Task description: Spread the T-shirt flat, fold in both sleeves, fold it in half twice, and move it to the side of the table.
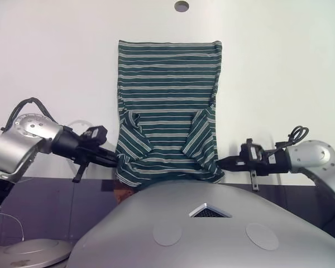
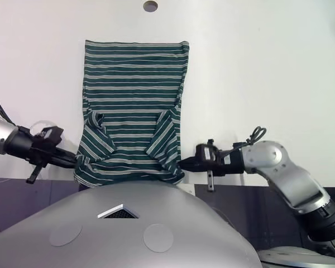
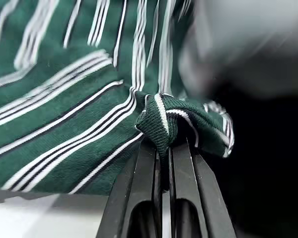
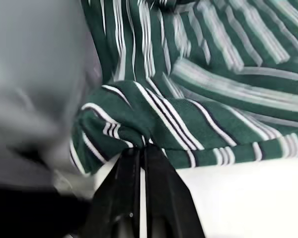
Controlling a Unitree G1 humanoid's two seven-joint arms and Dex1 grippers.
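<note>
On the white desk, the green striped T-shirt lies lengthwise, its far edge straight and flat, near a round grommet set in the desk. Both sleeves are folded inward over the body, slanting toward each other. The shirt's nearest edge is hidden low in the head views, so the collar cannot be made out. At the near left corner the left gripper has its jaws clenched on a bunched fold of cloth. The right gripper pinches the near right corner likewise. How deep the fabric runs between the jaws is hidden.
</note>
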